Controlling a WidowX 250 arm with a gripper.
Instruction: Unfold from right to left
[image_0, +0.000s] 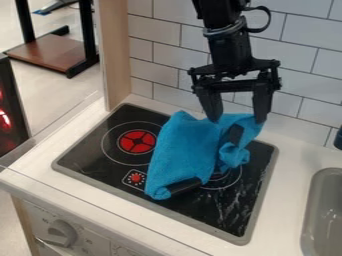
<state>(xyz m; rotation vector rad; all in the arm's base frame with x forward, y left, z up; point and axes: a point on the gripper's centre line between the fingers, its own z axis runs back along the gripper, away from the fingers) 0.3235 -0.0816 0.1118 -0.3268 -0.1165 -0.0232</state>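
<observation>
A blue cloth (185, 145) lies bunched and folded on the black stove top, covering much of its right burner. Its left part is a broad flap that reaches down toward the front, and its right part is crumpled. Two black patches mark the cloth, one at its front edge and one on the right part. The gripper (237, 119) hangs from above at the cloth's back edge, fingers wide apart, with the tips at the level of the cloth's top. Whether the tips touch the fabric is unclear.
The stove top (90, 155) has a red burner (137, 142) at the left and a small red dial mark (135, 178) in front. A grey sink (325, 215) lies to the right. A tiled wall (167, 47) rises behind, with a wooden post (115, 50) at its left.
</observation>
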